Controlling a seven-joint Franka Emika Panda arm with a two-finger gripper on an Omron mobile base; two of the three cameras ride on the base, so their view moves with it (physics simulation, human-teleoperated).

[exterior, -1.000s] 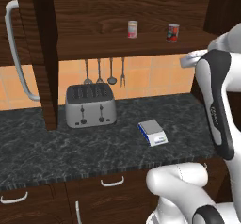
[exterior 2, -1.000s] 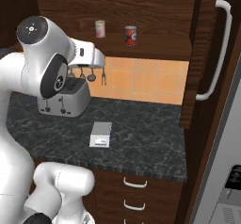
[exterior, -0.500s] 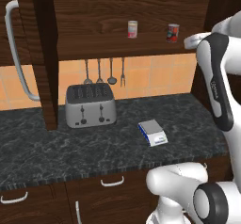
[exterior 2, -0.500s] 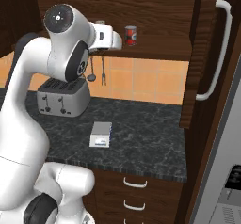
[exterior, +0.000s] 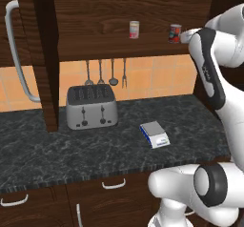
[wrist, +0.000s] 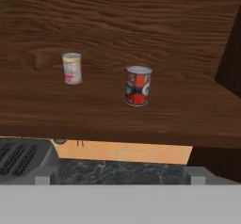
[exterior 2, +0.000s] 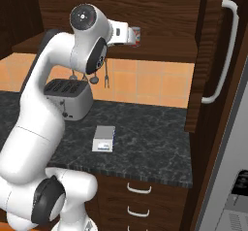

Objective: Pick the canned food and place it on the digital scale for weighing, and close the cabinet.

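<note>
1. The gripper (exterior 2: 130,35) is level with the cabinet shelf (exterior: 119,45), its jaws spread wide and holding nothing. It stands close before the canned food (wrist: 138,85).
2. The canned food stands upright on that shelf. In the hand view it is just right of centre, with the paler tin (wrist: 72,68) well apart at its 9 o'clock.
3. The digital scale (exterior: 154,134) lies bare on the dark countertop (exterior: 95,149), at about 4 o'clock of the silver toaster (exterior: 91,107).
4. Risk: an advance off the tin's axis could let one finger strike its side and tip or roll it deeper along the shelf.
5. Risk: both cabinet doors stand open; the right cabinet door (exterior 2: 213,55) hangs close to the arm's likely way down, and a wide swing could clip it.
6. Compared with a second ago, the arm has risen and reached forward, bringing the hand from below shelf height up to the tin; tins, scale and toaster have not moved.
</note>
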